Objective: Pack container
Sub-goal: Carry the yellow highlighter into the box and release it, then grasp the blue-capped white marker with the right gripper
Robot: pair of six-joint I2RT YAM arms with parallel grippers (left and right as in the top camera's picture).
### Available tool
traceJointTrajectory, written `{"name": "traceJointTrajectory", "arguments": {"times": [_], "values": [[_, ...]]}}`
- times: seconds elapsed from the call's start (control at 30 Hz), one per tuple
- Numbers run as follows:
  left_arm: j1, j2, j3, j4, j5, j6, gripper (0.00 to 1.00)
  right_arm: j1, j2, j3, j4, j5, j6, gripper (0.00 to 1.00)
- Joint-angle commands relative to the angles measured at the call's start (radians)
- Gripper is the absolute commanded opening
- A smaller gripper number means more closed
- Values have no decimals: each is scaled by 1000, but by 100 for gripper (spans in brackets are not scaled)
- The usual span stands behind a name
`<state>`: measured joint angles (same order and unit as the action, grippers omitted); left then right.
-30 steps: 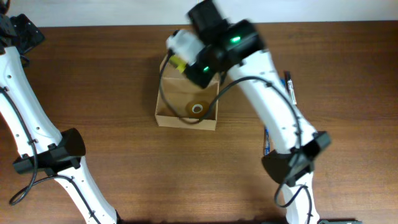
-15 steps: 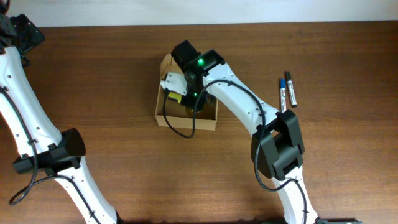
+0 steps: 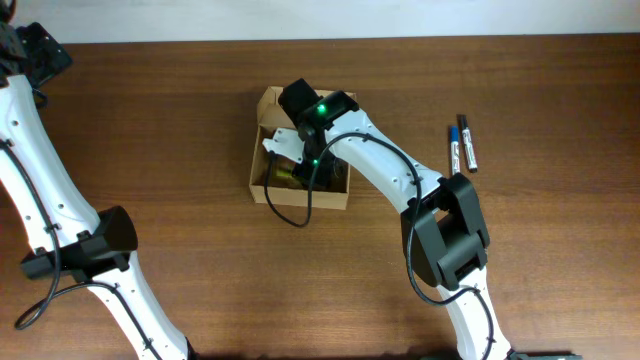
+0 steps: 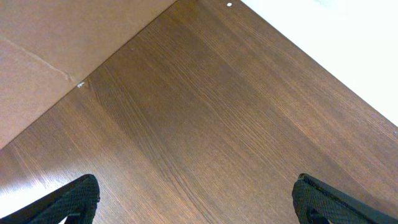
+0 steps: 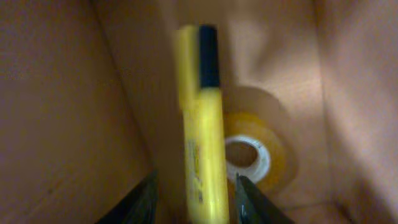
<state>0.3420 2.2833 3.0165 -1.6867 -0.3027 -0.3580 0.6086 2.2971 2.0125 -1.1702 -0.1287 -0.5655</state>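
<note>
The container (image 3: 257,172) is a tan cardboard box standing open at the table's middle. My right gripper (image 3: 296,166) reaches down inside it. In the right wrist view the gripper (image 5: 196,200) has its jaws parted around a yellow highlighter (image 5: 203,130) with a black cap. There is a clear gap between the highlighter and the left finger, and the right finger is close beside it. A roll of clear tape (image 5: 275,160) lies on the box floor behind it. My left gripper (image 4: 199,202) is open and empty over bare table at the far left corner.
Two pens, one with a blue cap (image 3: 453,148) and one black (image 3: 468,144), lie side by side on the table right of the box. The left arm (image 3: 60,215) runs down the left edge. A light wall borders the table's far edge (image 4: 323,56).
My right gripper has come down from above the box's back edge into the box with the yellow highlighter. Its jaws now stand apart from the highlighter. The left arm has not moved.
</note>
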Motion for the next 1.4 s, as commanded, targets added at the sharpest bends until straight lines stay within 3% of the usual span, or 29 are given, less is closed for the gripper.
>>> {"name": "traceJointTrajectory", "arguments": {"times": [0.0, 0.03, 0.1, 0.2, 0.23, 0.27, 0.37, 0.53, 0.63, 0.73, 0.93, 1.37], "values": [[4, -21, 7, 0, 3, 12, 100, 0, -32, 124, -48, -17, 75, 52], [4, -21, 7, 0, 3, 12, 100, 0, -40, 161, -63, -17, 87, 62], [4, -21, 7, 0, 3, 12, 100, 0, -58, 256, -93, -17, 113, 60], [4, -21, 7, 0, 3, 12, 100, -5, -75, 407, -138, 2, 174, 35], [4, -21, 7, 0, 3, 12, 100, -10, -77, 469, -156, 25, 222, 34], [4, -21, 7, 0, 3, 12, 100, -17, -78, 523, -174, 45, 266, 35], [4, -21, 7, 0, 3, 12, 100, -63, -78, 664, -217, 86, 396, 56], [4, -21, 7, 0, 3, 12, 100, -232, -77, 724, -271, 89, 509, 56], [4, -21, 7, 0, 3, 12, 100, -356, -62, 698, -329, 88, 559, 47], [4, -21, 7, 0, 3, 12, 100, -458, -50, 644, -353, 85, 579, 44], [4, -21, 7, 0, 3, 12, 100, -616, -50, 439, -316, 88, 587, 43], [4, -21, 7, 0, 3, 12, 100, -669, -50, -97, -23, 77, 591, 45]]}}
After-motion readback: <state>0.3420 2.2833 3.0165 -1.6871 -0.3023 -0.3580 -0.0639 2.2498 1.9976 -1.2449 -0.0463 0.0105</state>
